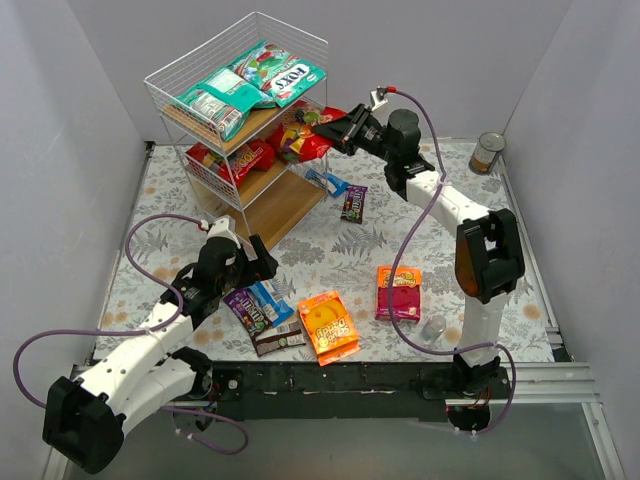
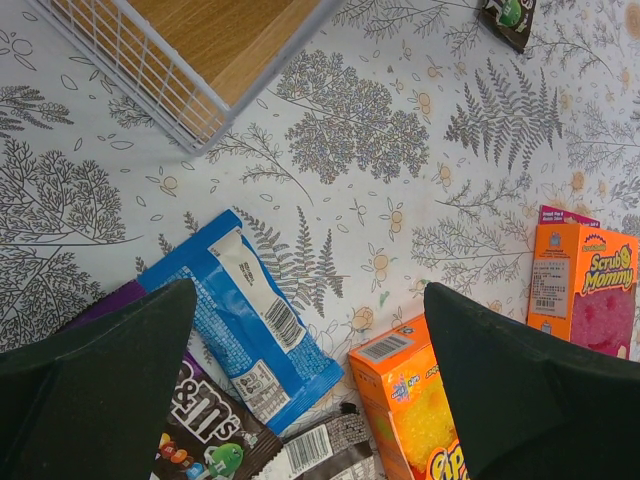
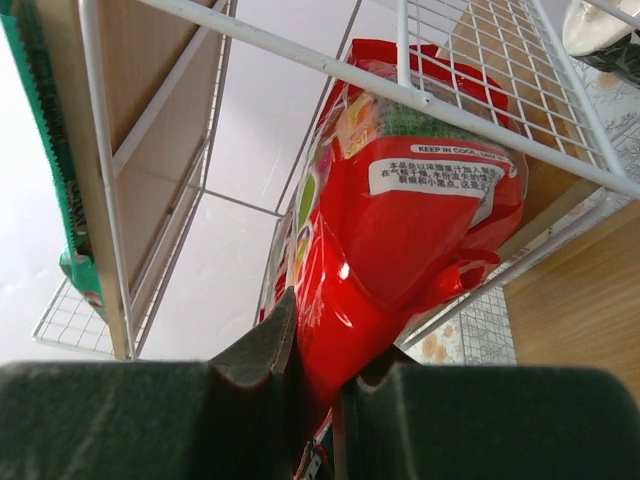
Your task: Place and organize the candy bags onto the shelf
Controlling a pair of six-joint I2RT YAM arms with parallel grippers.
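The shelf (image 1: 300,40) stands at the far left. Teal-green candy bags (image 1: 262,75) lie on its top tier and a red bag (image 1: 232,160) on the middle tier. My right gripper (image 1: 328,128) is shut on another red bag (image 1: 303,138) at the middle tier's right side; the right wrist view shows the bag (image 3: 400,230) pinched in my gripper (image 3: 320,400) among the shelf wires (image 3: 400,95). My left gripper (image 1: 258,262) is open and empty above a blue pack (image 2: 245,315) and a purple pack (image 1: 245,308). An orange box (image 1: 328,325) and a pink-orange box (image 1: 398,292) lie near the front.
A brown pack (image 1: 353,203) and a small blue pack (image 1: 328,182) lie by the shelf's foot. A dark pack (image 1: 280,338) lies at the front edge. A silver tin can (image 1: 488,153) stands far right, a clear cup (image 1: 433,328) near the right arm's base.
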